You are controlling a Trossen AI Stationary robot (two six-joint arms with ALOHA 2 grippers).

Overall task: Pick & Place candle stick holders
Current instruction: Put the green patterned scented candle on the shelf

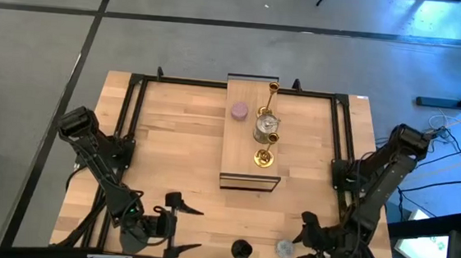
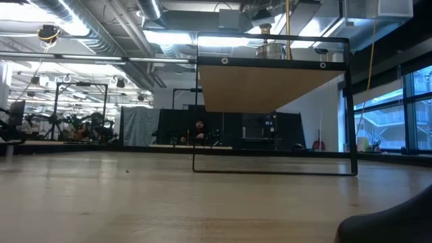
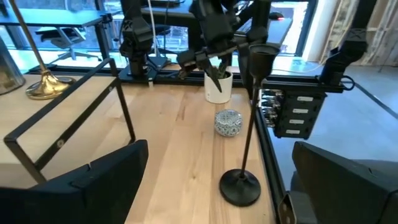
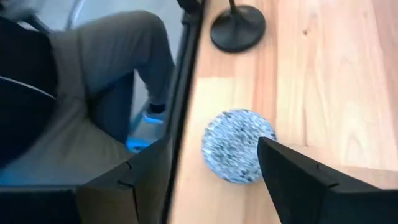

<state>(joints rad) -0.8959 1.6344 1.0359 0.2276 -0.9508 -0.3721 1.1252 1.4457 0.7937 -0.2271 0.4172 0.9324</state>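
Four candle stick holders stand on a raised wood shelf (image 1: 242, 138) at the table's middle: a tall gold one (image 1: 271, 99), a lilac-pink one (image 1: 239, 111), a silver one (image 1: 265, 125) and a short gold one (image 1: 264, 156). Near the table's front edge, a black stemmed holder (image 1: 241, 248) stands upright on its round foot (image 3: 240, 186). A grey-blue speckled holder (image 1: 285, 248) sits flat beside it. My left gripper (image 1: 194, 227) is open, level, to the left of the black holder. My right gripper (image 1: 304, 238) is open, slanting down from the right at the grey-blue holder (image 4: 236, 146), touching nothing I can see.
The shelf's black frame (image 3: 74, 118) stands just beyond my left gripper. A small white pot with a green plant (image 3: 219, 88) sits below my right arm, behind the grey-blue holder. The front table edge runs close by, and a seated person's legs (image 4: 118, 68) show beyond it.
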